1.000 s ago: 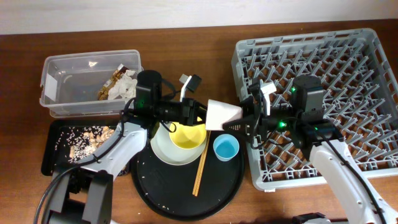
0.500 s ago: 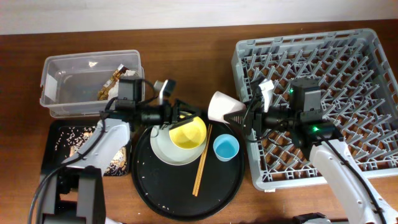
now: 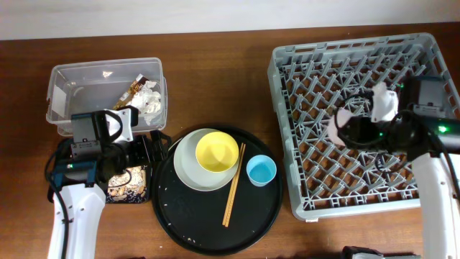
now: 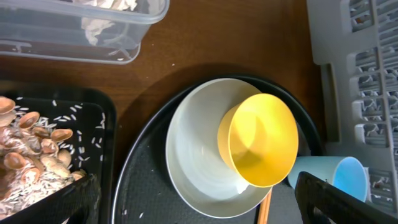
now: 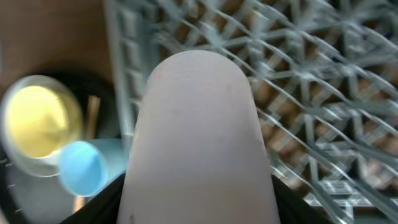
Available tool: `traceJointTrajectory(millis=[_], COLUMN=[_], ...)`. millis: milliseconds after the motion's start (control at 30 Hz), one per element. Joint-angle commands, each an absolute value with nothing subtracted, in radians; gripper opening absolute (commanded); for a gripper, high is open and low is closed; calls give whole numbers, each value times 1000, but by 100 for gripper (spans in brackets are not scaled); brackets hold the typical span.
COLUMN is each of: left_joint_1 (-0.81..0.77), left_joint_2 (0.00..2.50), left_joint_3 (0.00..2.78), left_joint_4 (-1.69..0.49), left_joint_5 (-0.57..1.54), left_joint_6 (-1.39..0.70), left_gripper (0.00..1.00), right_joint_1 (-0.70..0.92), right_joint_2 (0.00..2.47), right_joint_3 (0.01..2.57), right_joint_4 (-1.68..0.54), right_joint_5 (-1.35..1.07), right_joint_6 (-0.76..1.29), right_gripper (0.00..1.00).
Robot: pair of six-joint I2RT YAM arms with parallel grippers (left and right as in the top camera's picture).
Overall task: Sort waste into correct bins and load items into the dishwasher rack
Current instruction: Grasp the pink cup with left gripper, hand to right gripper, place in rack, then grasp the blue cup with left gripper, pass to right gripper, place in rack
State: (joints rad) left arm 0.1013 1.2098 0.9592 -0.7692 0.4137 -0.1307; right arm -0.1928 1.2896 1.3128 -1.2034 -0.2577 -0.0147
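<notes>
Right tool [image 3: 357, 132] with pink cup [image 5: 198, 137] above rack [image 3: 402, 57]

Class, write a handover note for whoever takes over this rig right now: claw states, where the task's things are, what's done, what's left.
Left claw: open, empty, near the black tray.
Right claw: shut on the pink cup, over the dishwasher rack, not set down.
Done: napkins and wrapper in the clear tub; food scraps in the black tray.
Left: place the pink cup; then load yellow bowl, plate, blue cup and chopsticks, all on the round serving tray.
</notes>
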Motion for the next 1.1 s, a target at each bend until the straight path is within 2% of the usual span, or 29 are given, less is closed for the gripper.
traceJointTrajectory(millis=[0,200,233,267,300,333,467,533,633,767,933,967,1033,1067], left_joint_1=[106,106,106,106,106,105,76,-26,-265,-498,-609,-624,-630,-630], left_joint_2=[1198,1198,1198,1198,1198,1198,1198,1198,1236,1396,1659,1687,1691,1691], left_joint_3=[958,958,958,958,958,958,958,958,958,958,958,958,958,958], left_joint_4=[-776,-783,-783,-783,-783,-783,-779,-748,-625,-484,-401,-398,-400,-401], left_joint_5=[396,397,404,404,404,404,407,406,403,403,403,403,403,403], left_joint_6=[-118,-118,-118,-118,-118,-118,-118,-118,-118,-153,-303,-302,-303,-303], left_gripper=[99,99,99,99,99,99,91,91,91,91,83,76,37,25], right_joint_1=[-265,-289,-289,-289,-289,-289,-289,-288,-287,-287,-287,-287,-287,-287], right_joint_2=[1324,1565,1596,1625,1630,1630,1623,1588,1481,1401,1402,1402,1402,1402], right_joint_3=[1336,1338,1338,1338,1337,1337,1340,1349,1351,1351,1349,1349,1349,1349], right_joint_4=[-1239,-1246,-1239,-1229,-1223,-1222,-1243,-1266,-1280,-1282,-1287,-1287,-1287,-1287], right_joint_5=[-179,-144,-145,-146,-150,-173,-227,-268,-338,-442,-441,-441,-441,-441], right_joint_6=[-18,-19,-19,-19,-18,-19,-19,-18,-19,-30,-30,-30,-30,-30], right_gripper=[46,47,52,60,77,99,99,99,99,99,99,99,99,99])
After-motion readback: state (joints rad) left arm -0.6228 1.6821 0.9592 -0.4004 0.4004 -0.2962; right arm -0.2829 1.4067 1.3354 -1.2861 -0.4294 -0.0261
